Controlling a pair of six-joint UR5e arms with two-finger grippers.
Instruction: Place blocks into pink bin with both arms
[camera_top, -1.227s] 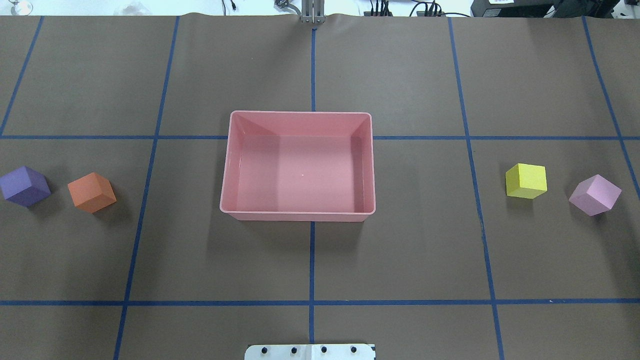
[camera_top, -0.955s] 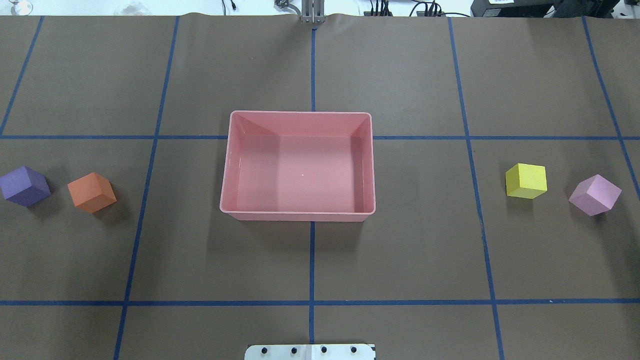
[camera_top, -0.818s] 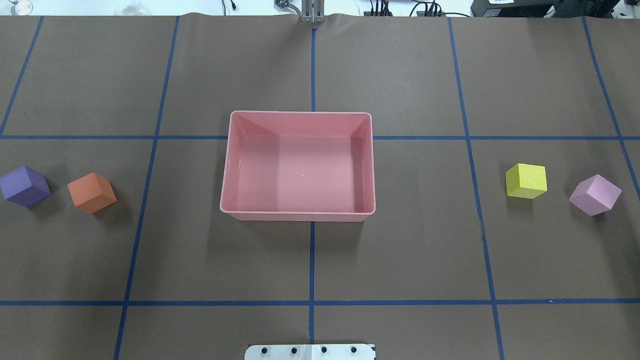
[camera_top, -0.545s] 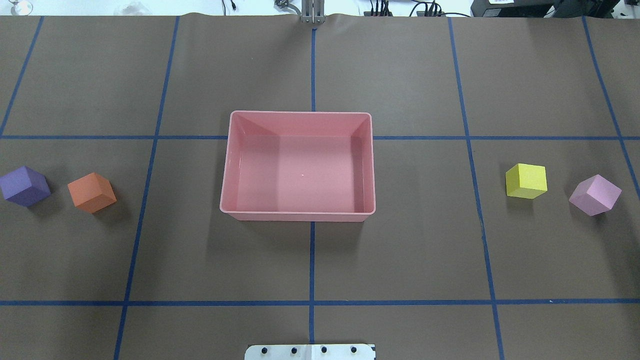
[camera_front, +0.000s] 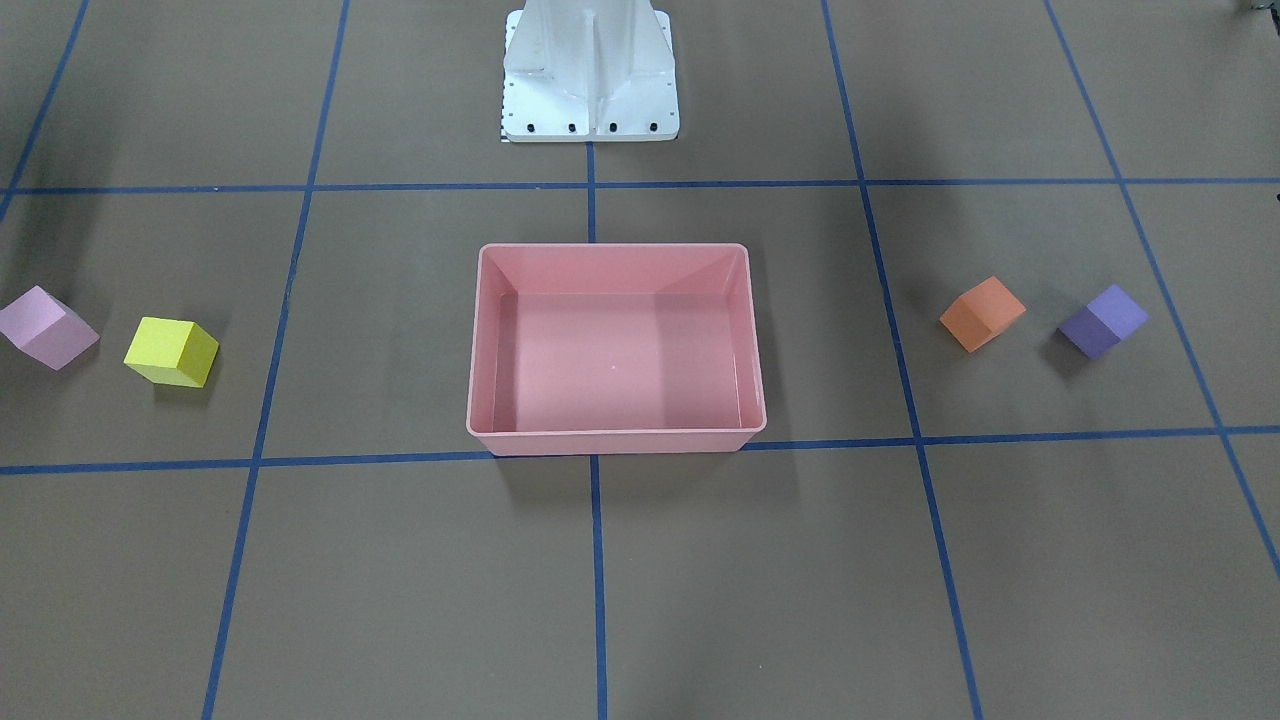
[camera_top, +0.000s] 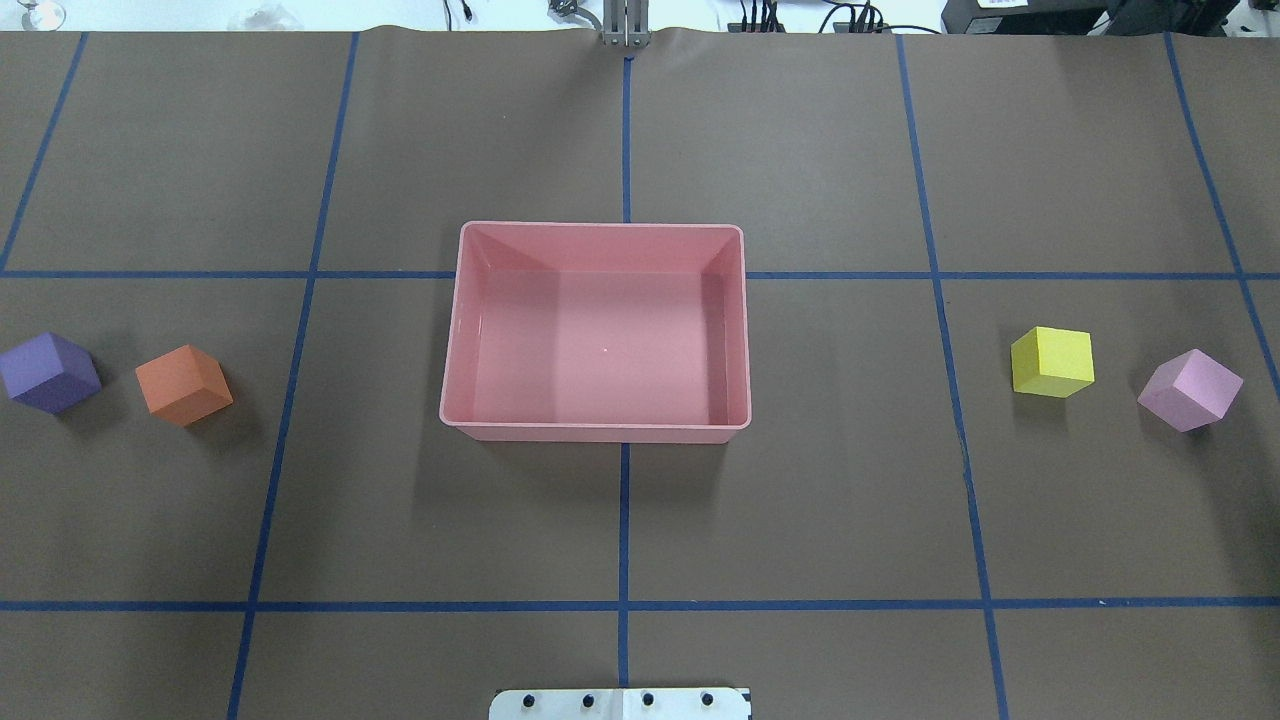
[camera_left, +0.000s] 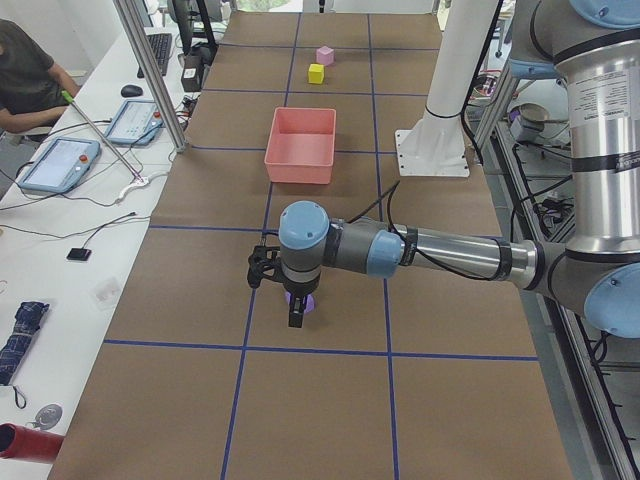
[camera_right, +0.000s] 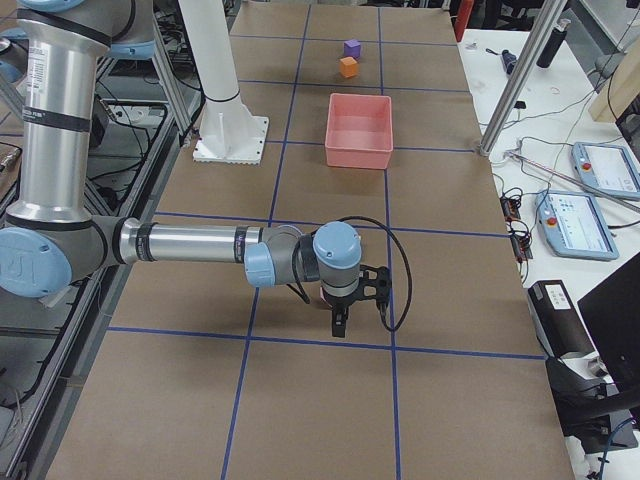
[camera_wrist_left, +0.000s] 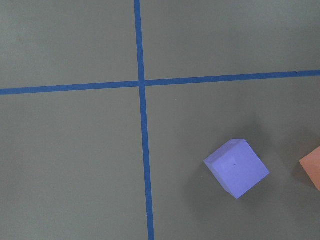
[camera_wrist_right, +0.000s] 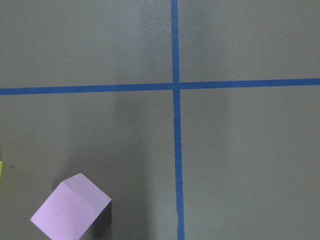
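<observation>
Starting at the far left of the overhead view, the purple block (camera_top: 48, 372) is sitting at mid-height on the brown table (camera_top: 800, 500), turned corner-on. The orange block (camera_top: 183, 384) is resting just beside it to the right, not touching it. In the left side view the left arm (camera_left: 440, 252) is stretching low across the middle of the frame. The left gripper (camera_left: 296, 318) is pointing straight down over that purple block, with a sliver of purple showing behind it. Spread or pressed together? It is spread open.

Moving to the centre, the pink bin (camera_top: 596, 433) is lying square over a crossing of the blue tape lines (camera_top: 623, 520), and all four blocks are lying outside it, well apart from its walls.

Over to the right, the yellow block (camera_top: 1051, 362) is sitting at mid-height, and the light pink block (camera_top: 1190, 390) is sitting near it at the far right, also corner-on. In the right side view the right arm (camera_right: 190, 243) is reaching across the middle of the frame and the right gripper (camera_right: 338, 325) is pointing down at the table. Again it is spread open.
</observation>
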